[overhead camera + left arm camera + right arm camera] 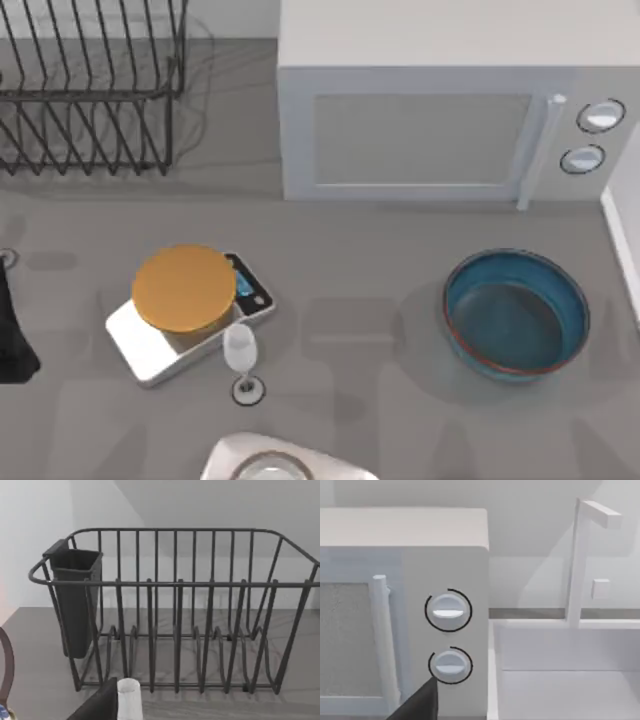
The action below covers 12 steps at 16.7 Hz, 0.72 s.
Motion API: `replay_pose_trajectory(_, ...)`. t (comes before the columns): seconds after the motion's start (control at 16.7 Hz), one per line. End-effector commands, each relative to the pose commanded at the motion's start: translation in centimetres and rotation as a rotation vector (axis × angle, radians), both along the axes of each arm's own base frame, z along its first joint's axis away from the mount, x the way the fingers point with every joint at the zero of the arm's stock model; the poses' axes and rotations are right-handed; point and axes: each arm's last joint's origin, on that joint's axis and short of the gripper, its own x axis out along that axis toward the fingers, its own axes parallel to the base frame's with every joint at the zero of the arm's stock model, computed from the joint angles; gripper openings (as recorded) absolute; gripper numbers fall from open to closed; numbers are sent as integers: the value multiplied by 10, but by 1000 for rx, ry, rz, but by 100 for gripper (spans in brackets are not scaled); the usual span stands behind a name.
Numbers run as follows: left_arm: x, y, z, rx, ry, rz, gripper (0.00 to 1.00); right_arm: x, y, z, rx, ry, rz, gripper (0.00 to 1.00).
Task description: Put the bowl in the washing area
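The bowl [516, 314], wide and deep blue with a thin reddish-brown rim, stands upright and empty on the grey table at the right, in front of the microwave. Neither gripper touches it. The washing area is a white sink basin [560, 680] with a tall white tap [577, 560], just right of the microwave; its white edge [625, 240] lies beside the bowl. My left arm [15, 330] is a dark shape at the table's far left edge. A dark part of my left gripper [97, 705] faces the dish rack. A dark part of my right gripper [420, 705] faces the microwave knobs.
A white microwave [430, 130] stands at the back. A black wire dish rack [90, 90] with a cutlery holder [75, 600] is at the back left. A kitchen scale [165, 350] carries an orange disc [185, 288]. A small clear stemmed glass [241, 360] stands by it.
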Motion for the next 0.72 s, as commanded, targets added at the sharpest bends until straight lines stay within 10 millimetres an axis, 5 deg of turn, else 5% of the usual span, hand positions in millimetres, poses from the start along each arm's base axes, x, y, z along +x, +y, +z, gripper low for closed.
replay_pose_trajectory(0.3, 0, 0, 0, 0, 0, 0, 100, 0, 2, 11, 14, 57, 16, 100)
replay_pose_trajectory(0.72, 0, 0, 0, 0, 0, 0, 100, 33, 14, 75, 74, 504, 67, 100)
